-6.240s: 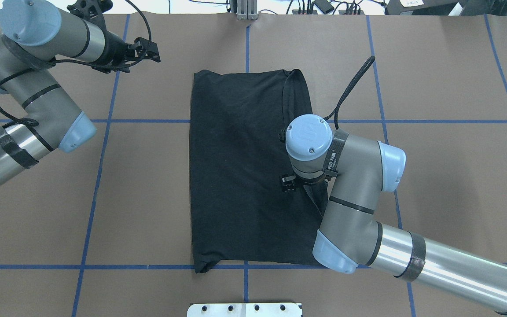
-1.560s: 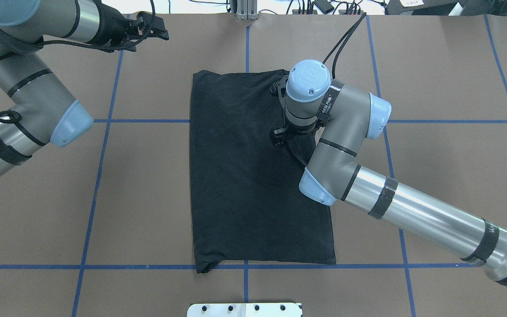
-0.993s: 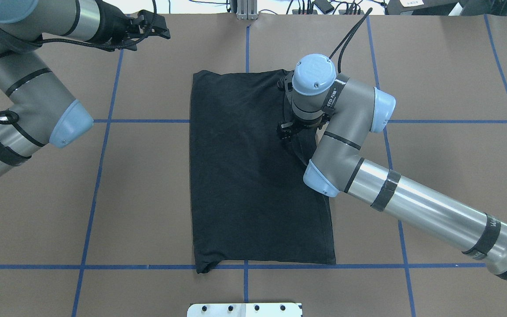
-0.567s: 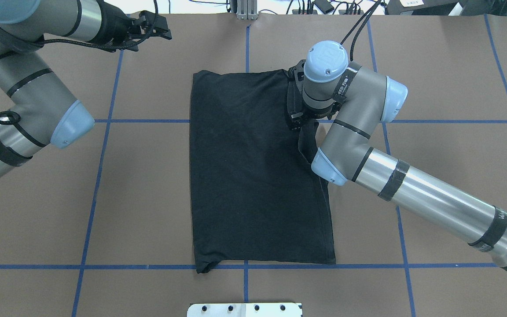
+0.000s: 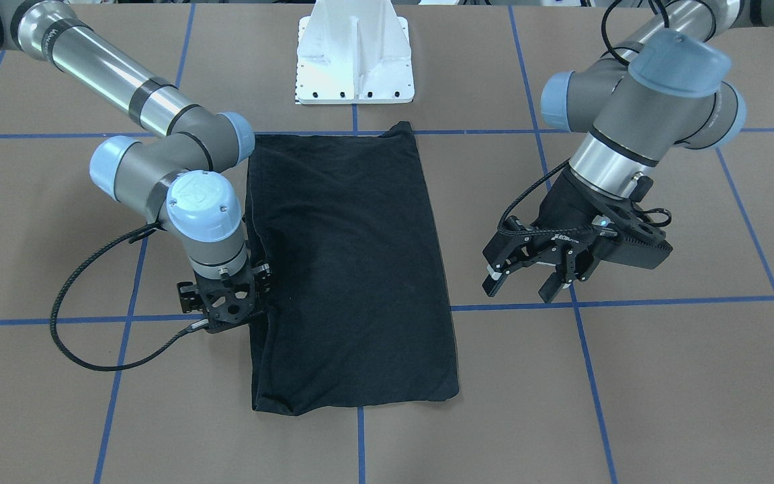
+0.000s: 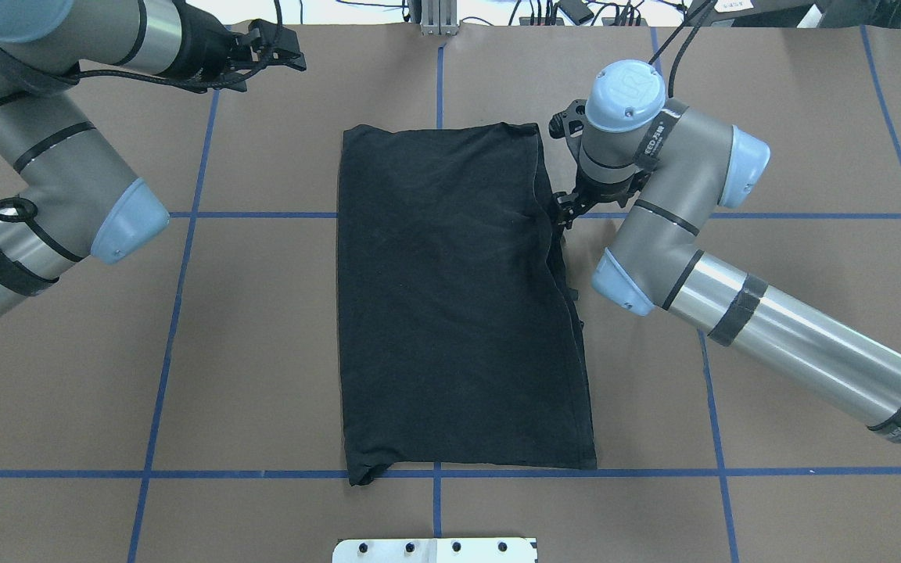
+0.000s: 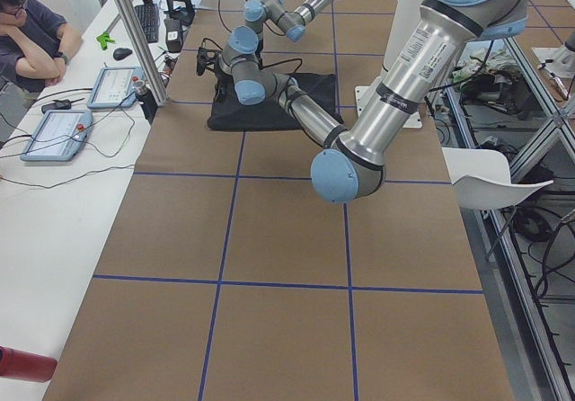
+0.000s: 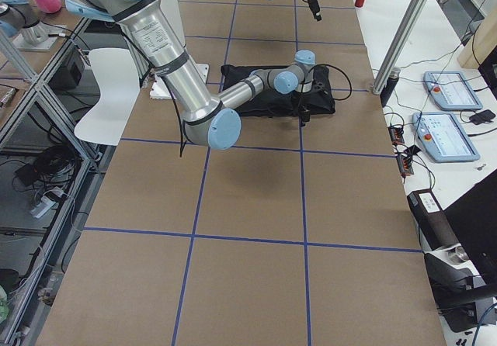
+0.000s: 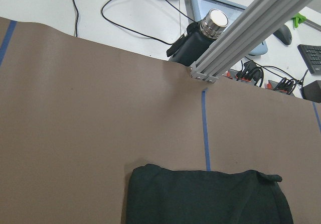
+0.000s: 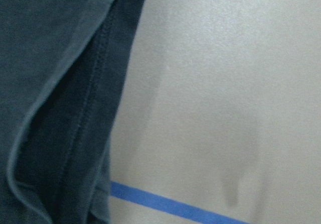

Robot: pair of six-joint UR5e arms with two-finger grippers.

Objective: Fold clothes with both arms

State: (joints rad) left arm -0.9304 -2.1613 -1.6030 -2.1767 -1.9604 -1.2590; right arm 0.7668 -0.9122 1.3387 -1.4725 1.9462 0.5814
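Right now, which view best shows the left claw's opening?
The front-facing view: the left claw faces the camera, fingers plainly apart. Overhead shows it side-on near the top edge; side views, tiny; its wrist camera, nothing.

T-shirt (image 6: pixel 458 313): 1 | arms (image 6: pixel 779 338): 2 | end effectors (image 5: pixel 521 290): 2 | pedestal (image 5: pixel 353 64): 1

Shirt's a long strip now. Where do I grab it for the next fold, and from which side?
Probably the far short edge of the shirt, pinched at its two corners, each from its own outer side. It lies flat as a long strip, and the left gripper, open, is raised off to the side, while the right gripper sits low at the shirt's edge.
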